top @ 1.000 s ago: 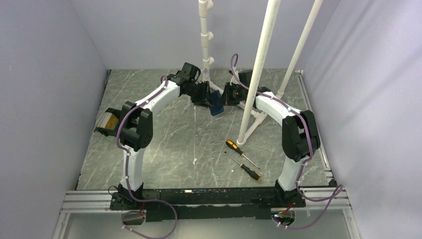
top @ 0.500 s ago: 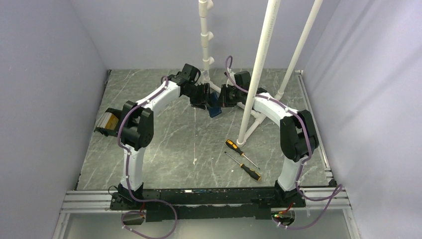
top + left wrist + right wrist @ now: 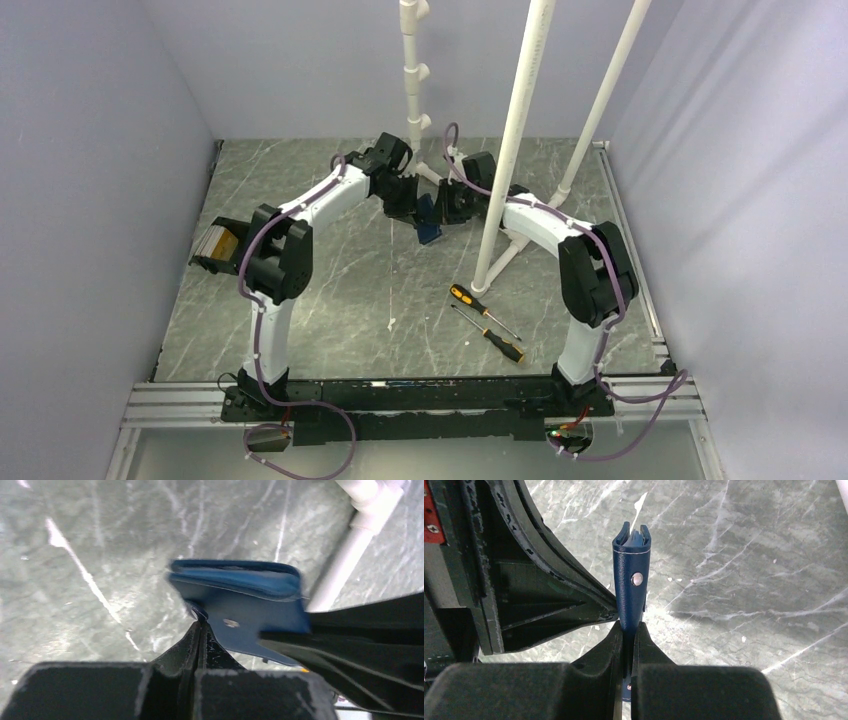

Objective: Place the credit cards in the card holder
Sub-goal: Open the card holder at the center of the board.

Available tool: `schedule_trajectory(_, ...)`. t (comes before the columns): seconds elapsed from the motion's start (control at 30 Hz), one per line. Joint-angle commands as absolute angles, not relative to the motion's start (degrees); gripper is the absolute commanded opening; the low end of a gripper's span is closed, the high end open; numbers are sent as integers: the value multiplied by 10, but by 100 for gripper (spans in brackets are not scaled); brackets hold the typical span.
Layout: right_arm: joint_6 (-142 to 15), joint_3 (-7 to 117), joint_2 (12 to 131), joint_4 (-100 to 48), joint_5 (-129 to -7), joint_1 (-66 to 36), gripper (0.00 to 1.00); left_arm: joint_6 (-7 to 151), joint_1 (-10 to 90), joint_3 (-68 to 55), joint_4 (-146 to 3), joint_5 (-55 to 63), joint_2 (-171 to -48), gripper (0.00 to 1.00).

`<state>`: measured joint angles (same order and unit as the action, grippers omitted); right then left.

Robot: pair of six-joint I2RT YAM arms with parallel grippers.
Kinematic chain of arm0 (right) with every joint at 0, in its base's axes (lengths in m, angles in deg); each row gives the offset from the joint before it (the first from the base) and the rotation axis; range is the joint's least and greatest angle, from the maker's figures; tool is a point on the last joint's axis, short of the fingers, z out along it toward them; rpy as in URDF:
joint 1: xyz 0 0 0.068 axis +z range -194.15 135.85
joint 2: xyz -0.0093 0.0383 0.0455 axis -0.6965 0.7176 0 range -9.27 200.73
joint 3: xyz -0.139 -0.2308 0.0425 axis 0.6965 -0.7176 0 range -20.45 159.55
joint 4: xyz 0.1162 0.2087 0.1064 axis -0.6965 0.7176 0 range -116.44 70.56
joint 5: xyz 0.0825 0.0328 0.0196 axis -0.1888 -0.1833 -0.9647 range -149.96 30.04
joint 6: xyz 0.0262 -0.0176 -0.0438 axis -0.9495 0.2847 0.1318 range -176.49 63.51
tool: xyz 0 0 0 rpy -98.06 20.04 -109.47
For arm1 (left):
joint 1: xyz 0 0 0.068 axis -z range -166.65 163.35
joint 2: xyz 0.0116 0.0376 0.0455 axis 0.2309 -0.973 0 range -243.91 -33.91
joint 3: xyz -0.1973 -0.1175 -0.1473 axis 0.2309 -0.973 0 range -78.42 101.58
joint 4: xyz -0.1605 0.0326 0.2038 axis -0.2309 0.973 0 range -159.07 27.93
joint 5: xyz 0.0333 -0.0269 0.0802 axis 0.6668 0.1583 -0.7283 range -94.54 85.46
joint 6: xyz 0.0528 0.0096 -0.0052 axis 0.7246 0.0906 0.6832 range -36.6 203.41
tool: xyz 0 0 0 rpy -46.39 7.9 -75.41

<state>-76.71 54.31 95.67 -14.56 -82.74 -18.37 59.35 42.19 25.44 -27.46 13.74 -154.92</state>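
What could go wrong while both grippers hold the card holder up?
The left gripper pinches only a thin edge of the card holder, so it may slip out. The right gripper also grips it; pulling apart unevenly could twist it. The right arm might bump the nearby white pipe.

Our top view looks down from high behind the arms [image 3: 322, 196], far off, our wrist views sit close behind their fingers [image 3: 186, 646], all sharing the holder [image 3: 428, 224]
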Motion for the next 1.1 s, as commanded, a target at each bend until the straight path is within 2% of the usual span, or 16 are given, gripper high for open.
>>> schedule_trajectory(0.0,-806,503,883,-203,-922,-224,0,609,388,260,-281,89,-1541,0)
schedule_trajectory(0.13,-821,481,869,-233,-965,-248,0,609,369,242,-304,139,-1523,0)
schedule_trajectory(0.27,-821,481,872,-246,-992,-256,0,609,363,216,-360,281,-1499,0)
schedule_trajectory(0.3,-824,480,875,-251,-1004,-259,0,604,363,206,-381,316,-1490,6)
schedule_trajectory(0.33,-831,476,876,-261,-1018,-266,0,595,362,194,-401,338,-1481,16)
schedule_trajectory(0.43,-834,471,877,-275,-1024,-275,0,584,362,155,-457,378,-1448,53)
schedule_trajectory(0.53,-823,474,877,-267,-1020,-274,0,585,362,134,-488,390,-1426,86)
schedule_trajectory(0.6,-824,471,880,-269,-1021,-275,0,585,363,130,-494,385,-1420,98)
schedule_trajectory(0.8,-820,472,883,-270,-1029,-262,0,601,381,161,-436,311,-1448,98)
schedule_trajectory(1.07,-834,456,869,-280,-1022,-271,0,617,386,217,-333,258,-1499,59)
